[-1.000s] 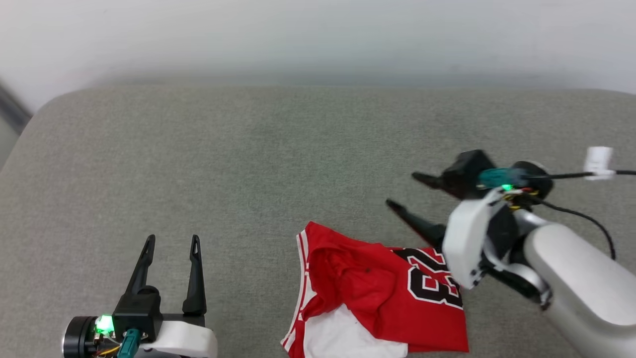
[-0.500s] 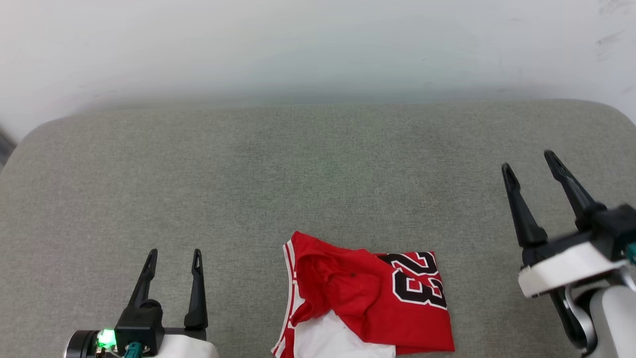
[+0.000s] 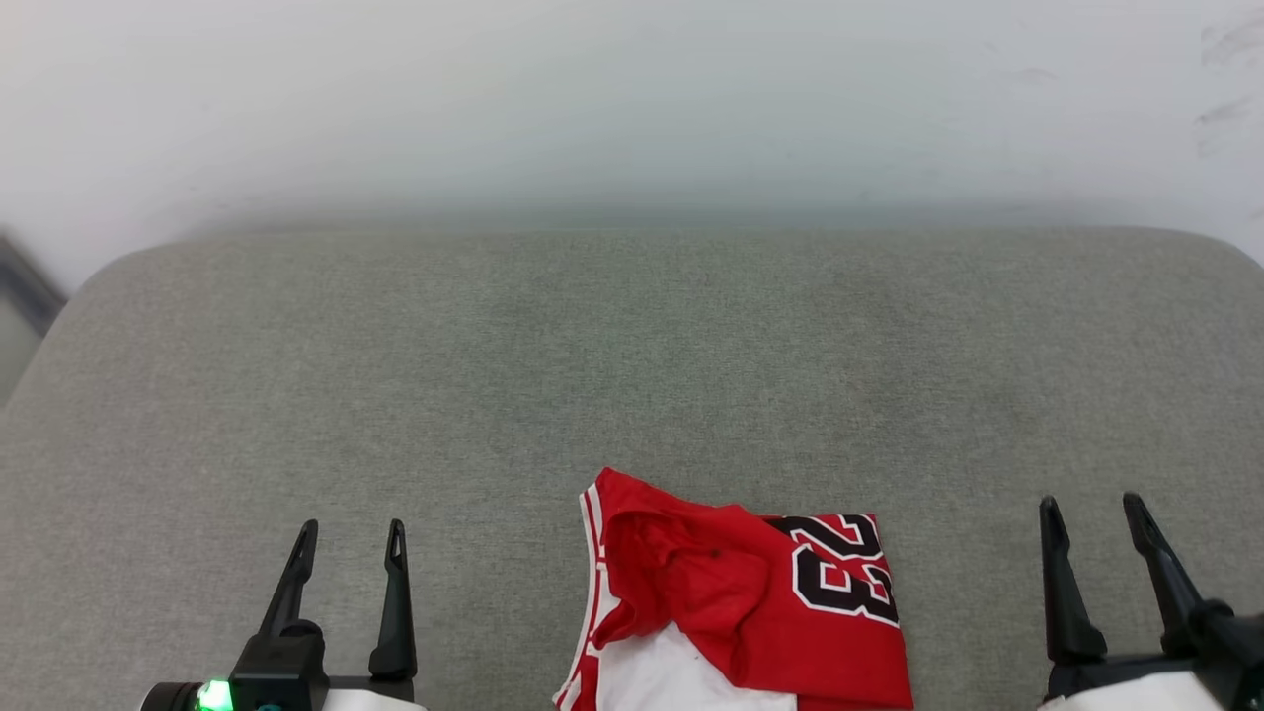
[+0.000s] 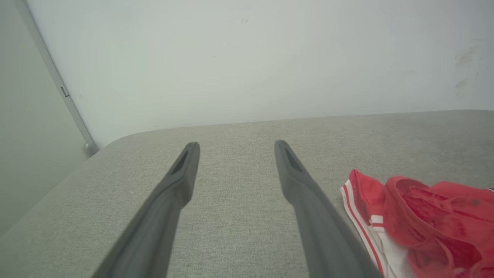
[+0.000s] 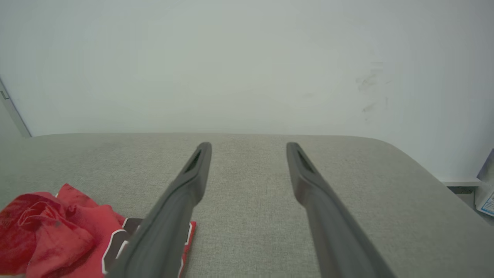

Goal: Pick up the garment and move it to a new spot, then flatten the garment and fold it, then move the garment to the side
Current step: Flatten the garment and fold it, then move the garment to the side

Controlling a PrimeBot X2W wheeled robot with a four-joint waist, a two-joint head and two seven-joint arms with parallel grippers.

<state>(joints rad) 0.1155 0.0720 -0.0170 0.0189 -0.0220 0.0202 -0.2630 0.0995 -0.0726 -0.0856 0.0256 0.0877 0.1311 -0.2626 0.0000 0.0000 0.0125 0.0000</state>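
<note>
A folded red garment point(image 3: 750, 602) lies at the near edge of a grey padded top point(image 3: 632, 346), slightly right of centre. The left gripper point(image 3: 353, 530) and right gripper point(image 3: 1089, 506) hover towards the near corners, jaws spread wide, holding nothing. The fold looks loose and rumpled: pinching only its top layer could pull it apart or drag it off that edge.

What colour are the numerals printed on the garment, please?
Black numerals with white outlines; head view shows them best.
</note>
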